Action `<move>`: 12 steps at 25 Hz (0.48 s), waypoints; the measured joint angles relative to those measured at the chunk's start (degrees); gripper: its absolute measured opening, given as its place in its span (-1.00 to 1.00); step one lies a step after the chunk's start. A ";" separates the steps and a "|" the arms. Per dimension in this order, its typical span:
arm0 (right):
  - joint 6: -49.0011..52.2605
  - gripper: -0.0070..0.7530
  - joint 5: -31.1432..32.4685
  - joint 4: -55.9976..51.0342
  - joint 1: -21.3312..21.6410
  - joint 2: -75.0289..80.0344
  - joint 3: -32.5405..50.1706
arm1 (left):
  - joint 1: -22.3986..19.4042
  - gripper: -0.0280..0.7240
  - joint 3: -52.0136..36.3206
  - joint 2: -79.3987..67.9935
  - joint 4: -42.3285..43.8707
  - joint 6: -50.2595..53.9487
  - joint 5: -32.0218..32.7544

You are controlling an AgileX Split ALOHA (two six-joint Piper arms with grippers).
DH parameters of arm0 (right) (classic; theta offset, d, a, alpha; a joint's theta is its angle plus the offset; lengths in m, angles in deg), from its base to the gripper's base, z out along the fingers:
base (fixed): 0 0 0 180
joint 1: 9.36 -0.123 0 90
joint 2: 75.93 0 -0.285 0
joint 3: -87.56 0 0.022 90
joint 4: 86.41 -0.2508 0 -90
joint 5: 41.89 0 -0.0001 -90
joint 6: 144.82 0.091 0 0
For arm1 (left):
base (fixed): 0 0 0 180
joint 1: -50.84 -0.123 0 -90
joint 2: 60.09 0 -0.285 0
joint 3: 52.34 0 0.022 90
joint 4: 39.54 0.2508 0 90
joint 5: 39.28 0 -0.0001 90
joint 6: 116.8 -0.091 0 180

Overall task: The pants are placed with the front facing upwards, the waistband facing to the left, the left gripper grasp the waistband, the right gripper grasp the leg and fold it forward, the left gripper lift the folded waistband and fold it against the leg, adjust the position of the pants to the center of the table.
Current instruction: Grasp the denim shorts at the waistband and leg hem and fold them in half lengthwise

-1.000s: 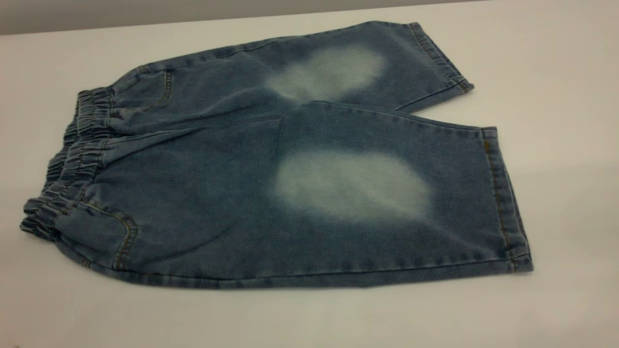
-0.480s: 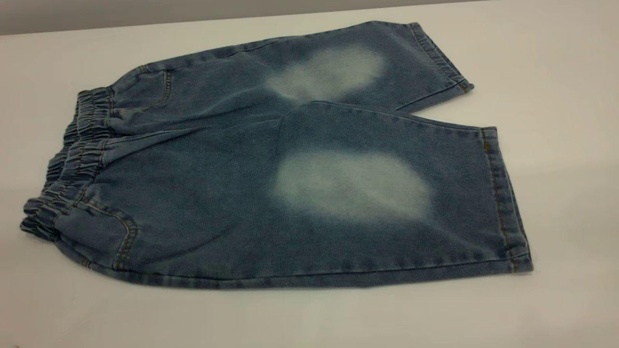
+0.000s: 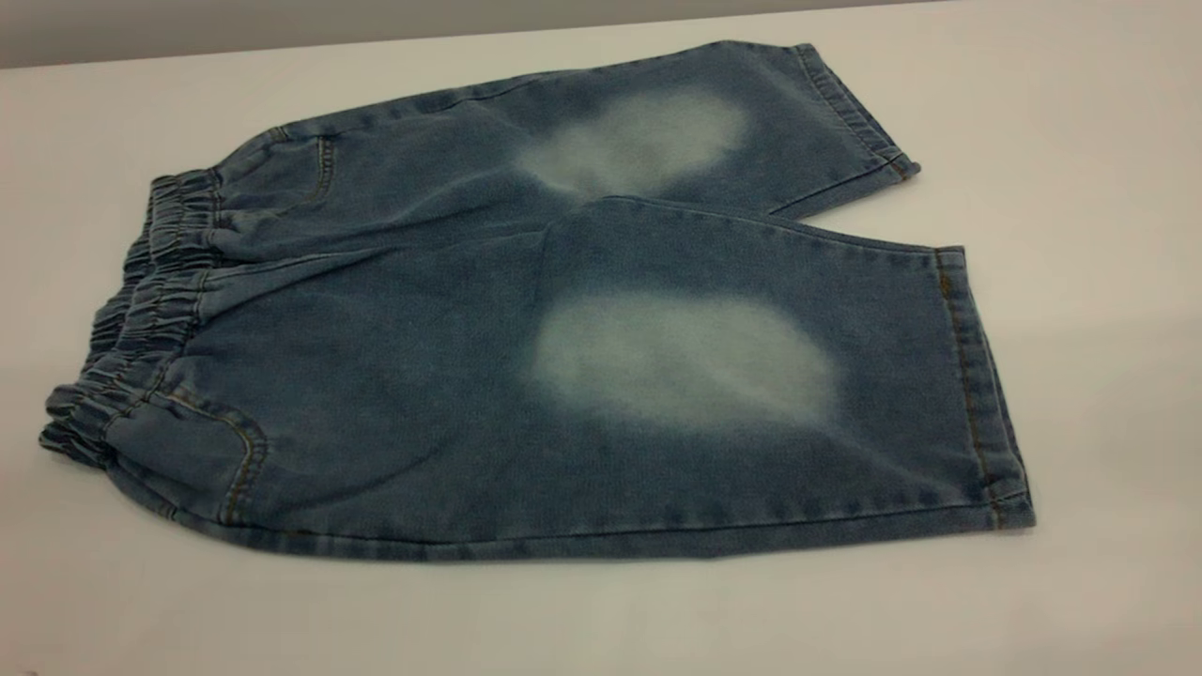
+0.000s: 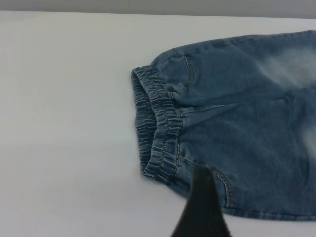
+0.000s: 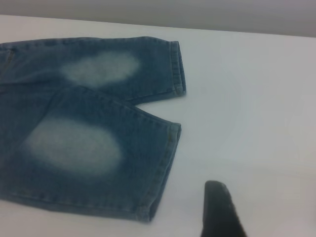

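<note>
The blue denim pants (image 3: 563, 357) lie flat and spread out on the white table (image 3: 1089, 169), front up, with pale patches on both legs. The ruched waistband (image 3: 141, 310) is at the left and the leg hems (image 3: 977, 385) are at the right. Neither arm shows in the exterior view. In the left wrist view, the black wedge of my left gripper (image 4: 201, 197) hangs over the pants' near waist corner, beside the waistband (image 4: 158, 128). In the right wrist view, my right gripper (image 5: 219, 210) is over bare table, just off the near leg's hem (image 5: 165, 168). Neither touches the cloth.
A grey wall (image 3: 282, 23) runs behind the table's far edge. White tabletop (image 3: 601, 620) surrounds the pants on all sides, widest in front and to the right.
</note>
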 joint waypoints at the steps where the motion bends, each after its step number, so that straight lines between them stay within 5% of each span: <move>1: 0.00 -0.07 0.00 0.00 0.00 0.00 0.00 | 0.00 0.39 0.00 0.00 0.00 0.00 0.00; 12: 0.00 -0.07 0.00 -2.19 0.00 0.00 0.00 | 0.00 0.39 0.00 0.00 0.00 0.00 0.00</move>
